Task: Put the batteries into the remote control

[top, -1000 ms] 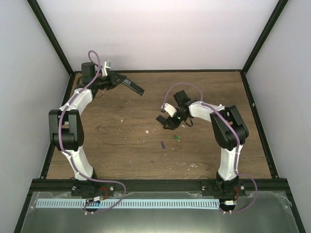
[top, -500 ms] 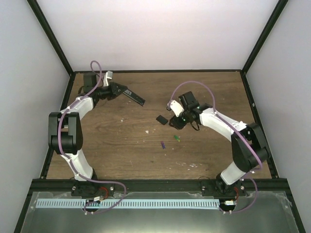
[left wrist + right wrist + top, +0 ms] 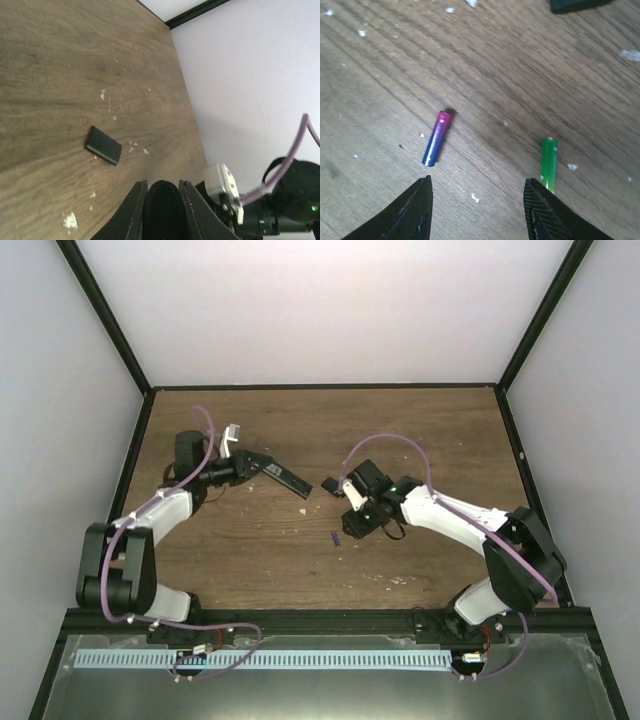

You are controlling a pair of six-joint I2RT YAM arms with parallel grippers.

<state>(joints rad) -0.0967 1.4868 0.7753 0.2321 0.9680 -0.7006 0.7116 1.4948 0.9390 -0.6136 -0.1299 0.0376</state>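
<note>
We take as our landmark the small flat black rectangular plate (image 3: pixel 328 485) lying on the brown wooden table (image 3: pixel 430 430). It may be the battery cover, but we cannot confirm that.

The slim black bar-shaped remote control (image 3: pixel 287 476) hangs in the air just left of the plate, clamped at one end by the left gripper (image 3: pixel 258 466), whose jaws are closed tight on it. We judge it to be light, stiff plastic. Held by one end it could pivot, so pressing a cell into it calls for support.

The two batteries lie on the table on the near side of the plate, well apart from each other. The purple-blue cylindrical battery (image 3: pixel 437 138) is further from the plate, and the green cylindrical battery (image 3: pixel 549 164) is closer to it.

The right gripper (image 3: pixel 477 187) hovers low over them with its jaws apart and nothing between them. Neither battery lies squarely in the gap.

Both cells look light, rigid and smooth, so we expect them to roll or squirt out under a glancing pinch. We would take one at mid-barrel, fingers square to its long axis, leaving the ends free for seating.
</note>
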